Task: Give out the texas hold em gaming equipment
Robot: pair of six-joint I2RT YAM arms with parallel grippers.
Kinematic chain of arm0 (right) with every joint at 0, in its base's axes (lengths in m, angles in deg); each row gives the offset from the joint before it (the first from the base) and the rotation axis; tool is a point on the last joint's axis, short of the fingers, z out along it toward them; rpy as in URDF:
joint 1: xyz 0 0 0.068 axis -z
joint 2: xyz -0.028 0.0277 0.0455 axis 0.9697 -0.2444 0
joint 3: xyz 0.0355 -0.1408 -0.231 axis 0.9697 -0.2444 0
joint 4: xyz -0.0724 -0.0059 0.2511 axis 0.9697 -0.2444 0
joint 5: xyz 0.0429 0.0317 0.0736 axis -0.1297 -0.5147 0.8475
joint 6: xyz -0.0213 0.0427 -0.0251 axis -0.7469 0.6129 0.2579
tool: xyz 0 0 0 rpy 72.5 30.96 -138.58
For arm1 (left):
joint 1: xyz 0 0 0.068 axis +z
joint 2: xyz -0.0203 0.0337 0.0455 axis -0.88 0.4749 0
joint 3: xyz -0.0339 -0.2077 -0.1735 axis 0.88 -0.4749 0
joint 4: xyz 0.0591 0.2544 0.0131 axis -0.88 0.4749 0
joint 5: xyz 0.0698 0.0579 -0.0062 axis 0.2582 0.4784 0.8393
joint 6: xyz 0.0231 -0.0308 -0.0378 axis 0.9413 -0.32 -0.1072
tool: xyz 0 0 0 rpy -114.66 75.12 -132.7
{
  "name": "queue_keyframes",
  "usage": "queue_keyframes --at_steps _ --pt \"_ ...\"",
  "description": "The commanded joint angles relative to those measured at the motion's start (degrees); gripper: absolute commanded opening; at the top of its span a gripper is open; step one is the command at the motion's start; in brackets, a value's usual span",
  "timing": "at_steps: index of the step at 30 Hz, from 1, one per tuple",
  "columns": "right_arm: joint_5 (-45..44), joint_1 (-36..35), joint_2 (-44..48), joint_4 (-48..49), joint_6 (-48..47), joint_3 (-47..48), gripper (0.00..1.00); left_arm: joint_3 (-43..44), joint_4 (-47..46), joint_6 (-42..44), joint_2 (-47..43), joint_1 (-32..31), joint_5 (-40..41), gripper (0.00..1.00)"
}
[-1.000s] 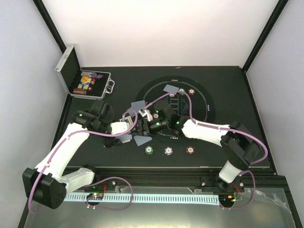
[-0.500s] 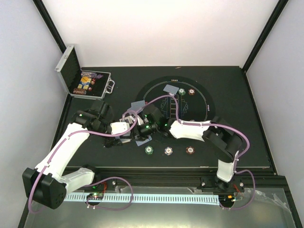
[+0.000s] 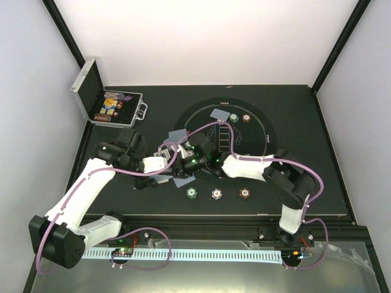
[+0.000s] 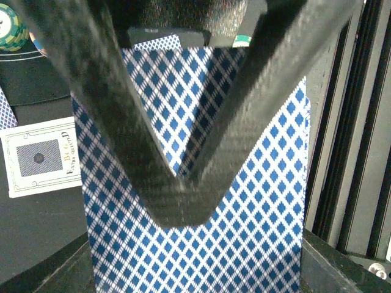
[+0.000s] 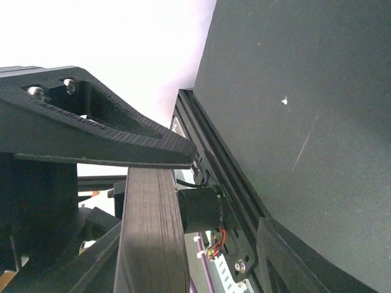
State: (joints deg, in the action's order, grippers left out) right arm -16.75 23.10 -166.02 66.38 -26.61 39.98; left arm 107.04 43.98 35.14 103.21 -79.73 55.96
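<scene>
Left arm [image 3: 85, 189] reaches in over the near left part of the surface [image 3: 293, 122]. Left jaws are pinched tight on a stack of cards [image 4: 244, 244], with the blue diamond backs facing the wrist camera. One black finger of the right gripper makes a V over the top card. The stack is held above the surface, just left of the printed ring.

Right arm [image 3: 253, 168] stretches leftward and its head meets the left one just left of the printed ring [image 3: 269, 137]. Right jaws: the wrist view gives one ribbed finger [image 5: 104, 143] over a dark slab. Cannot tell how wide they stand or whether anything sits between them.

Loose cards lie flat on the surface:
- far card [image 3: 220, 115], at the ring's far side
- left card [image 3: 177, 135], at the ring's left edge
- near card [image 3: 183, 181], under the two arm heads
- white-faced card [image 4: 40, 157], beside the held stack in the left wrist view

Chips:
- far green chip [image 3: 234, 118] and far red chip [image 3: 246, 118] sit side by side by the far card.
- The near row is near green chip [image 3: 192, 193], white chip [image 3: 216, 193] and near red chip [image 3: 244, 193], each apart from the next.

Silver case [image 3: 91, 91] stands open at the far left corner with more chips inside.
</scene>
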Motion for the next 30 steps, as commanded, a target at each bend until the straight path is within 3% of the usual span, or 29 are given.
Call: queue_keyframes --at_steps 1,6,15,25,30 --pt "-3.6 2.4 1.4 -5.6 -2.5 -3.5 0.53 1.9 1.3 1.0 -1.3 0.2 -1.0 0.02" --pt "-4.7 3.0 2.6 -12.0 -5.7 -1.8 0.41 1.6 1.2 0.8 -1.4 0.2 -1.0 0.02" --pt "-6.0 4.4 7.2 -17.7 -9.2 -1.3 0.38 1.5 1.2 0.9 -1.4 0.2 -0.8 0.02" --pt "-6.4 4.6 10.2 -20.4 -10.1 -0.7 0.06 1.5 1.0 0.8 -1.1 0.2 -1.0 0.02" --pt "-6.8 5.8 12.0 -23.7 -12.0 0.4 0.03 1.0 0.7 0.9 -1.2 0.2 -0.8 0.01"
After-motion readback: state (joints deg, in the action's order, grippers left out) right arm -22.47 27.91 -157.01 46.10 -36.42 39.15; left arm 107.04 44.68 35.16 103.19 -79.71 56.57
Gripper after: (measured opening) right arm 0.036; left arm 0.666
